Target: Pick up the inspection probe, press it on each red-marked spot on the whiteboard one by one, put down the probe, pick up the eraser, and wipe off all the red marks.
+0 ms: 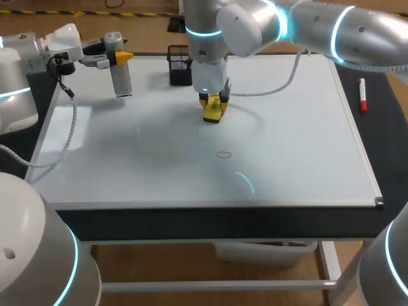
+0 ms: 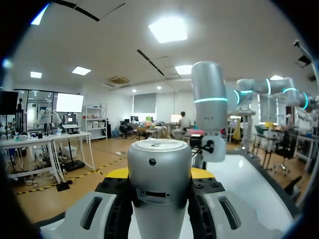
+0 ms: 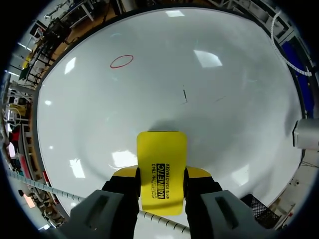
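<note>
Silver inspection probe (image 2: 159, 164) tight in the gripper (image 2: 159, 174); whiteboard (image 2: 241, 179) beyond

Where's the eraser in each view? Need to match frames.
Head: eraser at the whiteboard's back middle, near the black holder.
Left wrist: not in it; the probe fills the middle.
Right wrist: eraser between the right gripper's fingers.
Shared landmark: red circle ahead of the eraser, in head and right wrist only.

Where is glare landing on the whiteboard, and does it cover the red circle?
Head view: a blue arc reflection lies on the whiteboard near the red circle, not over it. Right wrist view: ceiling-light patches sit apart from the circle; it reads clearly.
</note>
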Robot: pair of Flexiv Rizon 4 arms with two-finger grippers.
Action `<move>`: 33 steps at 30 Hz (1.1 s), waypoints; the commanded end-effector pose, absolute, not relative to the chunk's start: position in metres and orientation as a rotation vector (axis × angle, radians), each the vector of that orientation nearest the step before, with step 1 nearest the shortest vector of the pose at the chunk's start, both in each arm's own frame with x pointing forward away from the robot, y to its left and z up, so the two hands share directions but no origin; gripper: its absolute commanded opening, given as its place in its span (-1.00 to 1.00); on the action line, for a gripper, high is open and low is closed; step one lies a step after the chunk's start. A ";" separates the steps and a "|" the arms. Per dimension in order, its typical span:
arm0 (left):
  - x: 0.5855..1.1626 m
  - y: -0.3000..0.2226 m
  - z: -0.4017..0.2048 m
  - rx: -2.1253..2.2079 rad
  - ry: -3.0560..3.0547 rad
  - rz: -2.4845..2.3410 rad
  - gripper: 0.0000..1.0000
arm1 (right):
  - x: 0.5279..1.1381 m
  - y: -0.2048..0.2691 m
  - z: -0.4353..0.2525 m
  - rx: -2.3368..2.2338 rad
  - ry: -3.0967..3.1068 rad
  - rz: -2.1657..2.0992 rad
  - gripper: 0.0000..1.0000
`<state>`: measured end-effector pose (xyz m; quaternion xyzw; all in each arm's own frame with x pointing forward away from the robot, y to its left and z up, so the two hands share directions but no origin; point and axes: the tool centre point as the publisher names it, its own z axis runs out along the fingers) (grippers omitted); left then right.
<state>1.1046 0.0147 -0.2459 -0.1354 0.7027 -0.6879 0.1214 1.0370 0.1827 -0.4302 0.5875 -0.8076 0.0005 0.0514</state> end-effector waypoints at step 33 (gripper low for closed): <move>1.104 0.014 -0.245 -0.396 2.051 -2.008 -1.00 | 1.033 0.084 -0.439 1.541 -2.586 0.030 -1.00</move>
